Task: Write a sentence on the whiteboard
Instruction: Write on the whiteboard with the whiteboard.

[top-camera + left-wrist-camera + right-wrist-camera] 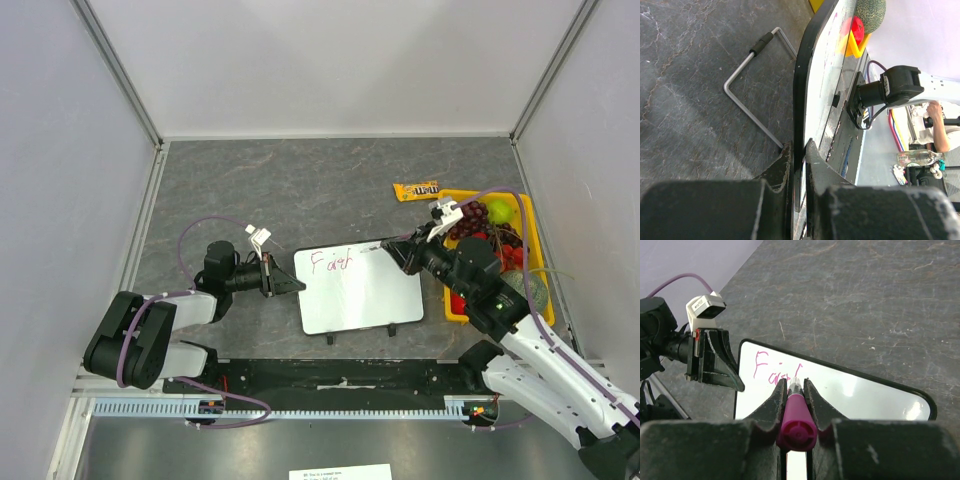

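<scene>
The whiteboard (365, 295) stands tilted on the dark table between the two arms. Pink lettering, the start of the sentence (332, 262), runs along its upper left. My left gripper (296, 285) is shut on the board's left edge; in the left wrist view the black frame (804, 85) is pinched between the jaws of the left gripper (797, 148). My right gripper (796, 383) is shut on a magenta marker (796, 417). The marker's tip touches the whiteboard (865, 395) just right of the last pink stroke of the sentence (771, 371).
A yellow tray (538, 262) holding grapes, a green fruit and red fruits stands right of the board, under the right arm. An orange candy packet (416, 190) lies behind it. A bent metal rod (747, 102) props the board up from behind.
</scene>
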